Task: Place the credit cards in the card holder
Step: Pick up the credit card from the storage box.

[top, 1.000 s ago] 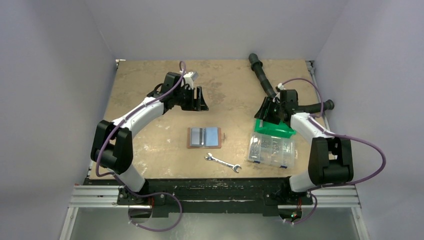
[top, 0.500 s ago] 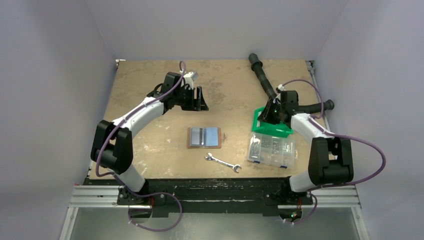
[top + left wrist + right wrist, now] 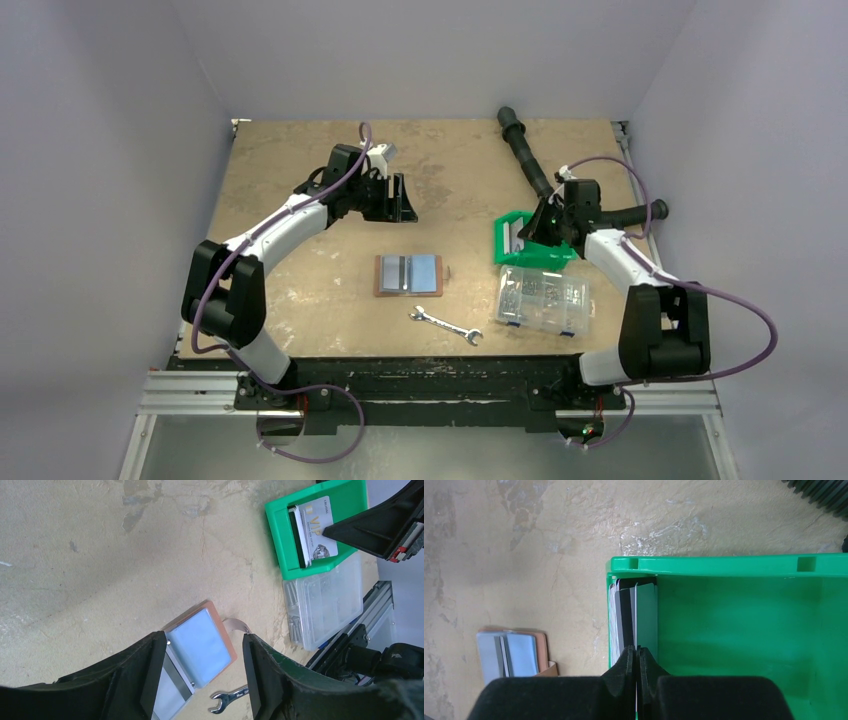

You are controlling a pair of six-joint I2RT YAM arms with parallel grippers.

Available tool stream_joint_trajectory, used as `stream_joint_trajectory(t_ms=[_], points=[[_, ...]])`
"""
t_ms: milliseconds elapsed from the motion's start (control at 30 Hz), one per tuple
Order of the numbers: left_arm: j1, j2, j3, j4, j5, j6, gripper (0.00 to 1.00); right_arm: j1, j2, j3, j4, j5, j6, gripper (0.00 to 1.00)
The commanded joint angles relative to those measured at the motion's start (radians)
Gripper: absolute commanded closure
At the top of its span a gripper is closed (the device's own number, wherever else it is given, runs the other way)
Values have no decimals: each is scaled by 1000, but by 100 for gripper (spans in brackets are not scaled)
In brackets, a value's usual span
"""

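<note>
- Wrench (image 3: 445, 327): flat steel, open-ended, on the scuffed tan table (image 3: 300, 160).
- Compartment box (image 3: 543, 299): clear plastic, rectangular, just beside the wrench.
- Card holder (image 3: 379, 276): reddish-brown leather-like bifold, spread flat mid-table. A light blue plastic sleeve and a grey-blue one (image 3: 391, 273) lie in its halves.
- Green bin (image 3: 535, 258): smooth plastic, with thin cards standing on edge along one wall.
- Right gripper (image 3: 636, 651): black fingers pinched together on a pale card (image 3: 646, 615) in the bin.
- Left gripper (image 3: 398, 203): fingers apart, holding nothing.
- Hose (image 3: 525, 150): black, ribbed, at the far edge.
</note>
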Motion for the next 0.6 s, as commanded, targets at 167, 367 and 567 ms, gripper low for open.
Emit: stream_joint_trajectory(t_ms=[167,367,567], points=[[-1,-17,-5,25,21,15,38,-2,-71,45,-72,70,-26,100],[-1,-26,-8,29,23,12,37,0,-161,92,-127,181,-80,100],[-1,-43,-24,77,86,-15,35,8,-233,72,-23,-122,-66,100]])
